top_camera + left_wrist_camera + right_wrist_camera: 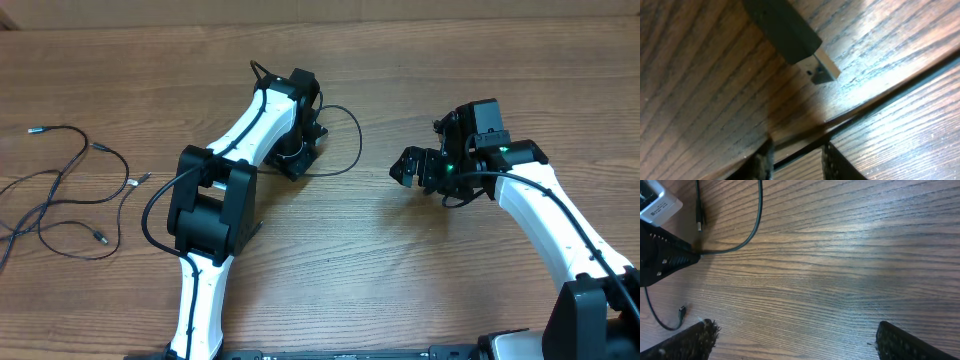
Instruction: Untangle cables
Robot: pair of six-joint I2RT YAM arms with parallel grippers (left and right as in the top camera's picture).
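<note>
At left the cables (pixel 60 172) run off the overhead's edge, their ends too small to read. The left wrist's blurred plug (pixel 824 67) is cut off at top; the left gripper (pixel 797 162) shows only fingertips.

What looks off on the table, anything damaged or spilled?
Nothing damaged or spilled. Most cables sprawl in loose loops at the left of the table, some running out of frame. One stray cable loops by the left claw, a strand between its closing jaws, USB plug beside it.

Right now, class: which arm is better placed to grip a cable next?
Left. Its tool straddles a cable; the right tool hangs open over bare table, cables off to one side.
</note>
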